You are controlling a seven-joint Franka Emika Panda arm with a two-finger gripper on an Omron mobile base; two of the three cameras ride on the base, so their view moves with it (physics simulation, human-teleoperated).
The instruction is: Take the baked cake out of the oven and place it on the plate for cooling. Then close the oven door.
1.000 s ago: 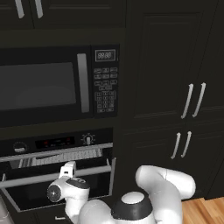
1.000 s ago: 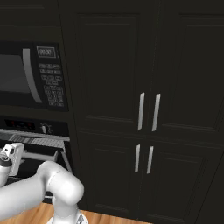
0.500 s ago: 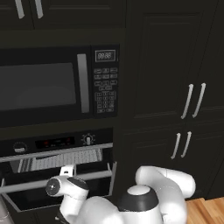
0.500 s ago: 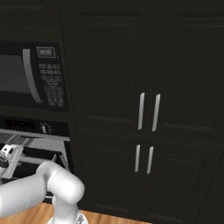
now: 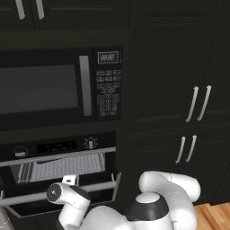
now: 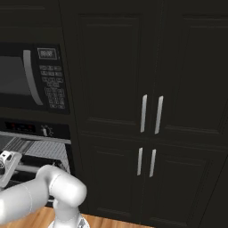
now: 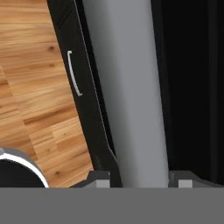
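The oven (image 5: 58,147) is seen below the microwave (image 5: 40,87), and its oven door (image 5: 40,207) is found partly dropped, so that a silver wire rack (image 5: 63,167) is exposed behind the top edge. The gripper (image 7: 142,179) is clenched on the long silver bar handle (image 7: 127,87), which in the hand view is framed by the two finger tips and runs straight away from the camera, with wooden floor (image 7: 30,87) visible beyond it. From the left base view the same bar is seen crossing in front of the opening, and it is gripped towards its right half, not at its middle. The baked cake cannot be made out in the dark cavity; it is judged to lie inside, on or under the rack. The door is judged to be stiff and fairly heavy, hinged along its bottom edge, so it should be expected to swing in an arc and to pull downward as it falls open (a straight pull would fight the hinge). The bar is smooth and round, so some slipping or turning within the grasp may be expected; a hold nearer the centre would load the hinges more evenly. The cake, being tiny and soft, is better taken lightly across its flat sides.
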